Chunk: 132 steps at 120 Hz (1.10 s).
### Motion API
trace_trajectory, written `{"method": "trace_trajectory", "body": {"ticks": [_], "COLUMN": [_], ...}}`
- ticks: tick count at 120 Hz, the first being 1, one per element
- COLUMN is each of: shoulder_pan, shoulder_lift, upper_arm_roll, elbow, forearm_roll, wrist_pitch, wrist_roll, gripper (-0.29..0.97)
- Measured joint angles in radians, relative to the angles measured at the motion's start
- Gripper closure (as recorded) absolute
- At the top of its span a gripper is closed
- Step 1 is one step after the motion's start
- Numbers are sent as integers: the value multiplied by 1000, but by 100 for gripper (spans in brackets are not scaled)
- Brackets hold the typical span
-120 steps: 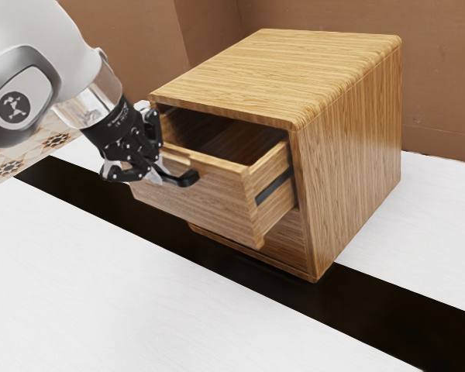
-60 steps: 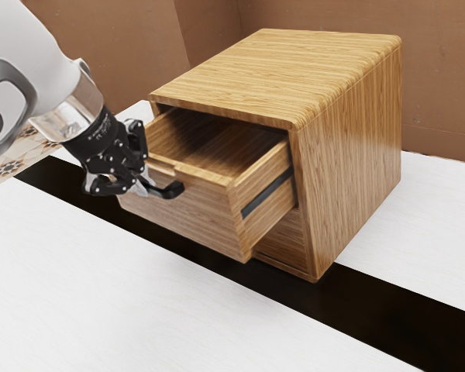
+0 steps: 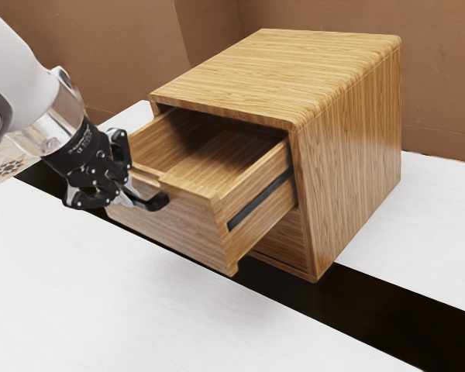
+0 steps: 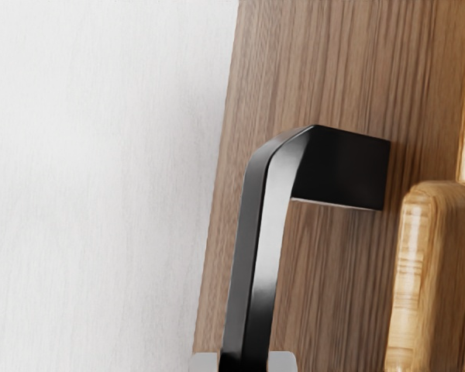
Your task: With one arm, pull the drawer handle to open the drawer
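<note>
Gripping black handle (image 3: 158, 202) between closed jaws; drawer (image 3: 190, 223) well out of cabinet (image 3: 341, 139).

Arm: the white, rounded robot arm (image 3: 12, 81) comes in from the exterior view's upper left and slopes down toward the right.
Wrist: a glossy silver-grey cuff (image 3: 58, 120) joins the white link to the hand, tilted downward and rightward.
Hand: the black two-finger hand (image 3: 130, 198) sits low at the left, pointing right.
Grip: both fingers are clamped on the black bent-bar drawer handle (image 3: 153, 203), one on each side.
Pads: pale grey finger pads (image 4: 205, 363) flank the bar.
</note>
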Motion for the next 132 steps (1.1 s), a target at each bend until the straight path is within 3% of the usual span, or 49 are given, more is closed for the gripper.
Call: {"method": "trace_trajectory", "body": {"ticks": [77, 132], "shoulder_pan": [109, 144], "shoulder_lift": [-150, -255], "upper_arm_roll": [-90, -109], "elbow": [-122, -198], "forearm_roll": [-23, -38], "wrist_pitch": [-1, -17], "wrist_roll": [-6, -8], "gripper": [79, 79]}}
